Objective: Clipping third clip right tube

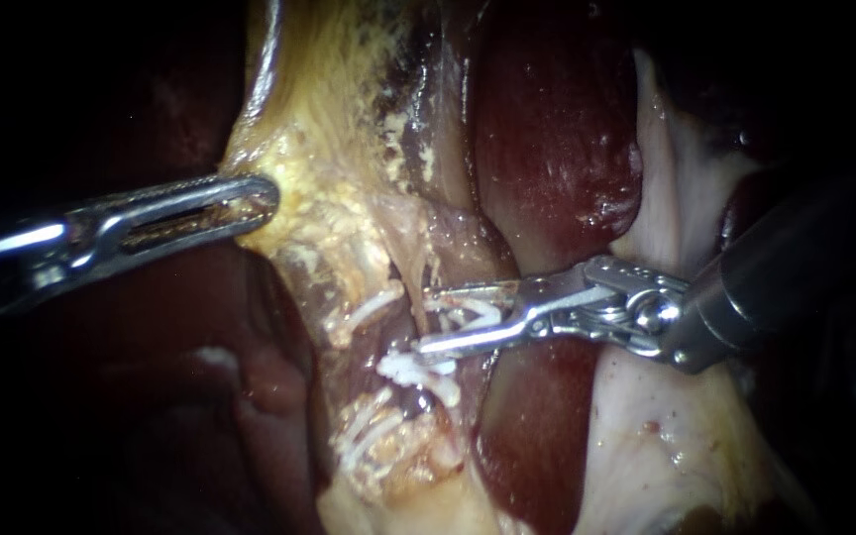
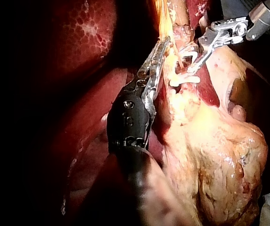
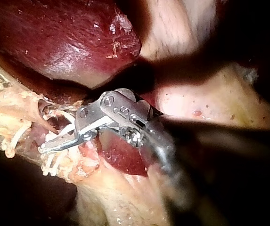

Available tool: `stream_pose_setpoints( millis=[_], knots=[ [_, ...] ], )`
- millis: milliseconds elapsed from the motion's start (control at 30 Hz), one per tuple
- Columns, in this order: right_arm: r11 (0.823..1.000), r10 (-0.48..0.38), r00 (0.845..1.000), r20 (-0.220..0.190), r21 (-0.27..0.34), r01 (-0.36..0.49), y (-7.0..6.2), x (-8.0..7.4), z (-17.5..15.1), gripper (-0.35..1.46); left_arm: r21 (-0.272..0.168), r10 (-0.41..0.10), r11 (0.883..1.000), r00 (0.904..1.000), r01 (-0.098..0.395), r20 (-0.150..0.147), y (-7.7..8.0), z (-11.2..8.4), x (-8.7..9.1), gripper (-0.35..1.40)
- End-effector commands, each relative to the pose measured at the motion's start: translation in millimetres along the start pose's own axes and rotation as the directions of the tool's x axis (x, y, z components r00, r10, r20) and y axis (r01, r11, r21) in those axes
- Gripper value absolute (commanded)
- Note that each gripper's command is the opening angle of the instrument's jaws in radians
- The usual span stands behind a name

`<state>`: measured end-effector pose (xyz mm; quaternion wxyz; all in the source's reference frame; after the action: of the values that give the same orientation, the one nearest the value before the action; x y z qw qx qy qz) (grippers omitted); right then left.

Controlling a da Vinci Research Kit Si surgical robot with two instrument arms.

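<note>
My right instrument [image 1: 424,320] comes in from the right. Its jaws stand apart with a white clip [image 1: 468,313] held between them, straddling a thin pinkish tube [image 1: 411,272]. Two other white clips [image 1: 376,305] [image 1: 414,369] sit on the strands just beside and below the jaws. My left instrument [image 1: 266,194] comes in from the left, its jaws shut on the edge of yellowish fatty tissue [image 1: 319,213]. The left wrist view shows those jaws [image 2: 162,47] lying along that tissue, with the right instrument [image 2: 192,63] close ahead. In the right wrist view the right instrument [image 3: 50,136] reaches into pale strands.
Dark red liver [image 1: 547,129] lies behind and below the right instrument. Pale smooth tissue [image 1: 661,188] lies under its shaft. More white strands or clips [image 1: 364,441] sit lower on the fatty stalk. The left side is dark.
</note>
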<state>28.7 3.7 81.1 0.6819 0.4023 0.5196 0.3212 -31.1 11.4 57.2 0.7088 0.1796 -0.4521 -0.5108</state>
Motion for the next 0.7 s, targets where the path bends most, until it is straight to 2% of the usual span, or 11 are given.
stream_pose_setpoints(
  millis=[33,100,200,400,700],
  knots=[
    [1.0,0.006,1.0,-0.007,0.022,-0.006,-0.2,0.0,0.1,0.53,-0.001,0.001,1.0,1.0,-0.001,-0.001,0.0,0.0,0.0,-0.35],
    [0.996,0.034,0.999,-0.025,0.077,-0.032,-0.7,0.0,0.1,0.51,-0.003,0.001,1.0,1.0,-0.001,0.001,0.1,-0.1,0.0,-0.35],
    [0.986,0.075,0.997,-0.028,0.149,-0.07,-1.7,0.0,0.2,0.49,-0.003,0.001,1.0,1.0,-0.001,0.001,0.1,-0.1,0.0,-0.35],
    [0.962,0.119,0.992,-0.034,0.249,-0.107,-3.1,0.4,1.8,0.48,-0.004,0.001,1.0,1.0,-0.001,0.001,0.2,0.0,0.0,-0.35],
    [0.943,0.177,0.982,-0.071,0.298,-0.148,-3.5,1.7,3.4,0.45,-0.006,0.002,1.0,1.0,-0.002,0.002,0.1,0.2,0.3,-0.35]
  ],
)
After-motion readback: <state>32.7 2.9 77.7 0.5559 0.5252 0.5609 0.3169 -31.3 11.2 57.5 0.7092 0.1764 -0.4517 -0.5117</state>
